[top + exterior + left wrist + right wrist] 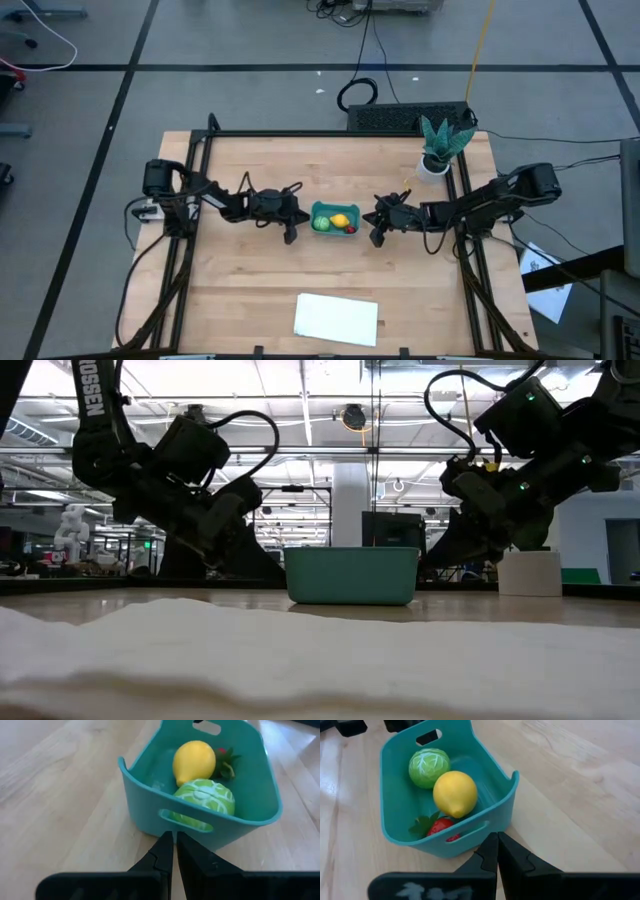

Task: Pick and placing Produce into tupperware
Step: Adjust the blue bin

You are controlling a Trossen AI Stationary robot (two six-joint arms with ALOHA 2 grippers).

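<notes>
Wooden table [240, 280], tupperware [334, 208] long axis left-right between arms

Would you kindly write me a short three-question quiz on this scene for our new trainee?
1. True or false: the tub holds all three pieces of produce.
2. Which piece lies nearest the left hand? A lemon, B green ball, C strawberry.
3. Fill in: both hands, left and right hand, are ____ and hold nothing.

Key: 1 true; 2 B; 3 shut.
</notes>
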